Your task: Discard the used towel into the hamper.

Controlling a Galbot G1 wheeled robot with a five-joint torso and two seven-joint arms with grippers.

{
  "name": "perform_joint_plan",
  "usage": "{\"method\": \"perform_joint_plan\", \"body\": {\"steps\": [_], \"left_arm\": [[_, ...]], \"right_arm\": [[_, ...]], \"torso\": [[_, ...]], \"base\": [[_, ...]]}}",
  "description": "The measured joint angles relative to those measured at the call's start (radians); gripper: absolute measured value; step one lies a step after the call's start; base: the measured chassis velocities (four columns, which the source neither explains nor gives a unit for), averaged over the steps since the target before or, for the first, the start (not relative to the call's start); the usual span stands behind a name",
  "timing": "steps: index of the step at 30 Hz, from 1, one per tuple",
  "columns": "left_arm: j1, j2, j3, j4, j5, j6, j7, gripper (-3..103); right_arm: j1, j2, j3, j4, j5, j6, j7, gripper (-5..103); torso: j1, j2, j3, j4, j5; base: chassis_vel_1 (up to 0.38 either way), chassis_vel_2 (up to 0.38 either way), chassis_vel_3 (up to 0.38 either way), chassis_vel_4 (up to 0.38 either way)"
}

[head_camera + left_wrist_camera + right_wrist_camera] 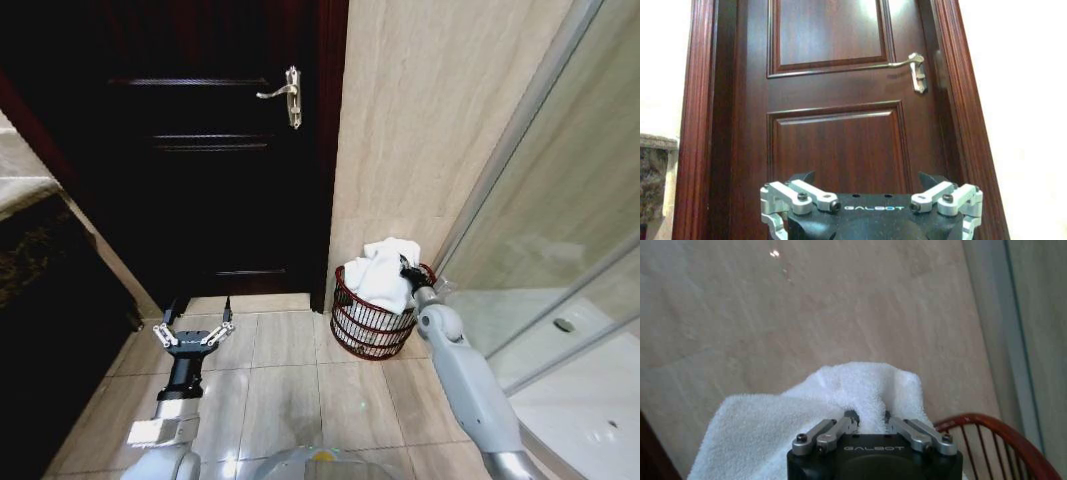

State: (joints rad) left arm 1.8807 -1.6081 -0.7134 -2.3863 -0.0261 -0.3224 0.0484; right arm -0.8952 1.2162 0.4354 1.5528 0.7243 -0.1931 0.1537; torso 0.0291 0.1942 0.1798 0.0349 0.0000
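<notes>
Now, white towel point(385, 272) atop hamper point(372, 325), beige tile floor point(300, 385), dark door point(200, 150)

A dark wooden door point(200, 150) with a metal lever handle point(283, 93) stands beside beige tiled wall point(430, 120).

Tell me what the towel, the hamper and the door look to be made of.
Towel, pinched by the right hand: white terry cloth, with a fuzzy looped pile. Hamper: thin reddish-brown glossy bars, spaced apart, probably coated wire, possibly wicker. Door: dark reddish wood with a visible grain and a polished sheen, possibly veneer.
</notes>
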Motion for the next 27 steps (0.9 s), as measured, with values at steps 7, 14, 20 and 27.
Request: {"method": "perform_joint_plan", "body": {"steps": [7,14,20,27], "left_arm": [[0.000,0.000,0.001,-0.004,0.004,-0.001,-0.001,100],[0.002,0.000,0.004,-0.010,0.006,-0.002,-0.001,100],[0.005,0.000,0.000,-0.010,0.006,-0.006,-0.001,100],[-0.002,0.000,0.008,-0.004,0.008,-0.003,0.003,100]], "right_arm": [[-0.032,-0.012,0.017,0.039,0.019,-0.080,0.034,14],[-0.066,-0.017,0.039,0.072,-0.002,-0.134,0.041,14],[-0.091,-0.027,0.071,0.165,-0.039,-0.141,0.070,28],[-0.154,-0.047,0.099,0.311,-0.105,-0.146,0.124,50]], "torso": [[0.001,0.001,0.000,0.0001,0.0000],[0.002,0.004,0.002,0.0001,0.0004],[0.002,0.006,0.003,0.0003,0.0000],[0.003,0.008,0.004,-0.0001,-0.0004]], "base": [[0.000,0.000,0.000,0.000],[0.000,0.000,0.000,0.000],[0.000,0.000,0.000,0.000],[0.000,0.000,0.000,0.000]]}}
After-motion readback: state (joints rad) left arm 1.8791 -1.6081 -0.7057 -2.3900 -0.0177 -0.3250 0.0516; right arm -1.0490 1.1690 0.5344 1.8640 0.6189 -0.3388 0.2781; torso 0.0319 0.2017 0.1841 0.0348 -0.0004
